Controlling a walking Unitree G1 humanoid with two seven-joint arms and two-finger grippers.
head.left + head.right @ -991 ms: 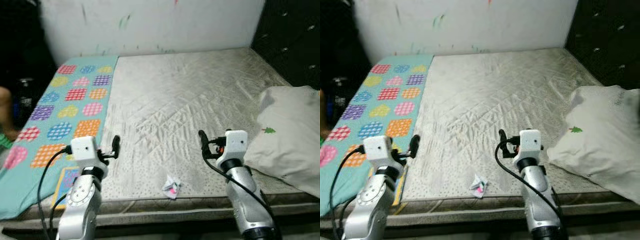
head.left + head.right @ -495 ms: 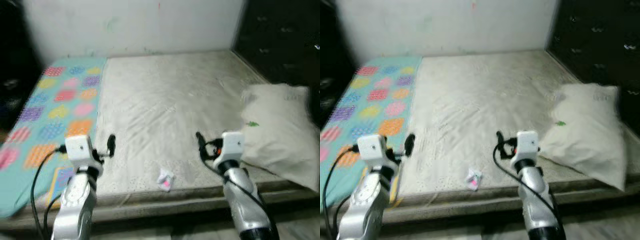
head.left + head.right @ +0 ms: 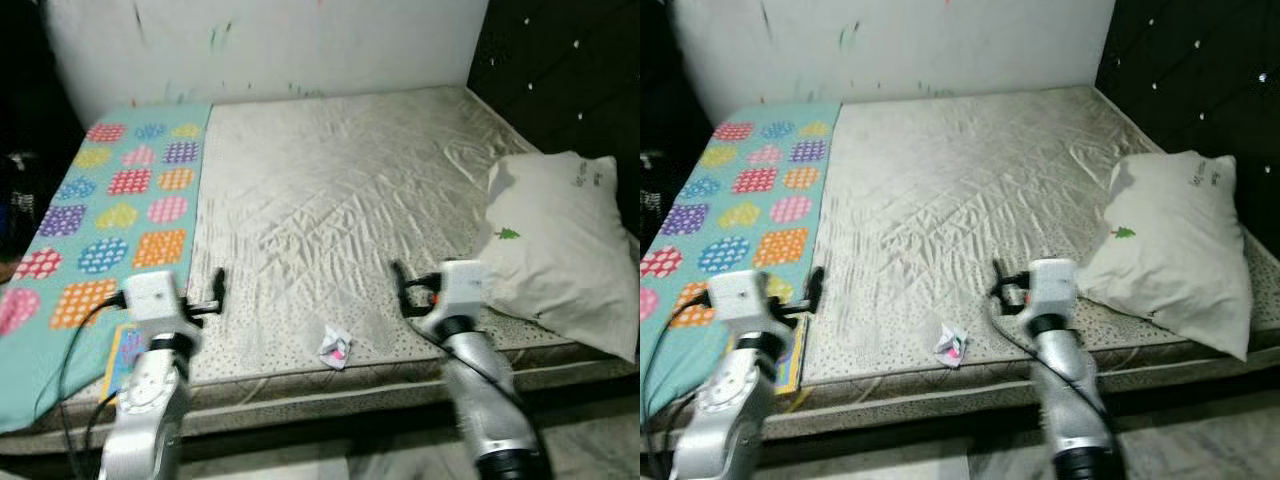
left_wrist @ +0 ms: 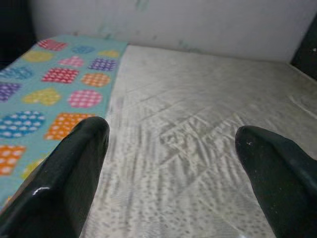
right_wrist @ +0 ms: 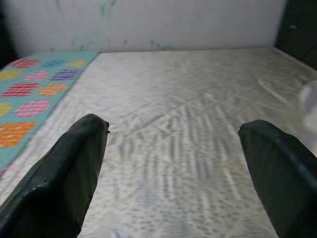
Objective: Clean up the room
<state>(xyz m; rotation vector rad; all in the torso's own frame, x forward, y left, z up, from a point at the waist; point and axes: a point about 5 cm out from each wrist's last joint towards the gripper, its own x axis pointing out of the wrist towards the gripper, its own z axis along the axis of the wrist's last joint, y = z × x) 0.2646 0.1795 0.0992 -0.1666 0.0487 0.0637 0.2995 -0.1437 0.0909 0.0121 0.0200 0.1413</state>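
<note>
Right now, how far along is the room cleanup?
Nothing looks done: the crumpled wrapper lies on the mattress near its front edge. Nothing is in hand; the left gripper and right gripper hover open either side of it. Left: pick up the wrapper, maybe straighten the pillow.

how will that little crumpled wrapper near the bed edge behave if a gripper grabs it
The crumpled wrapper looks thin and creased, so it is probably very light and would likely squash flat between the jaws. It lies loose on the wrinkled mattress close to the front edge, so a nudge might slide it off rather than lift it.
</note>
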